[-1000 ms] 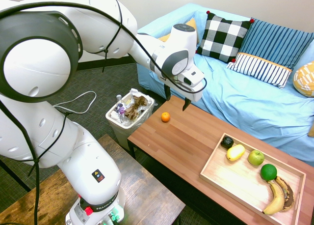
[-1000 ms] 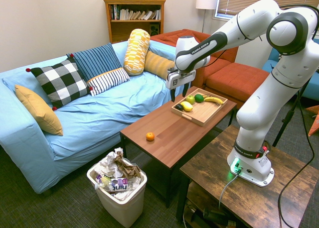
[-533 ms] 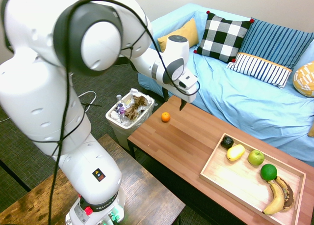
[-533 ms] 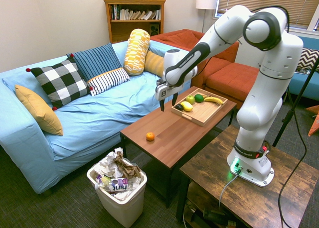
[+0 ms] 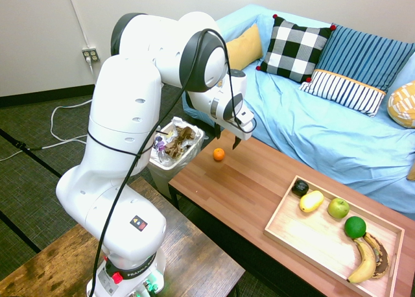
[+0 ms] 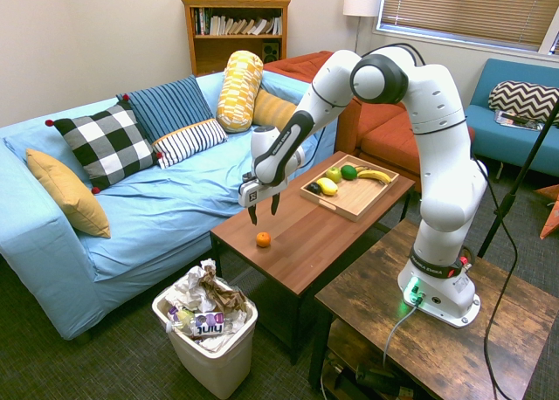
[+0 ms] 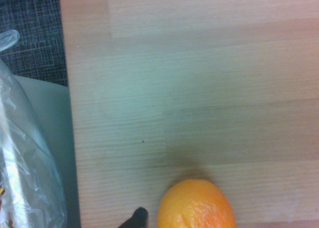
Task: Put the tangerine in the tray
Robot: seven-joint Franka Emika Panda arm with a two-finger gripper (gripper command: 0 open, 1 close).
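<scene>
Gripper (image 6: 263,212) hangs wide open and empty just above the tangerine (image 6: 263,239); a fingertip nudge could roll it off the surface (image 6: 323,234) edge into the bin (image 6: 212,348).

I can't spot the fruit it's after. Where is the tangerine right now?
The tangerine sits on the wooden coffee table near the end by the white waste bin, just below the open end effector, far from the tray.

The first exterior view looks down from high behind the arm's base toward the sofa (image 5: 337,128), the second faces back from the far end across the table (image 6: 323,234), both sharing it, while the wrist view looks straight down, close on its wood.
</scene>
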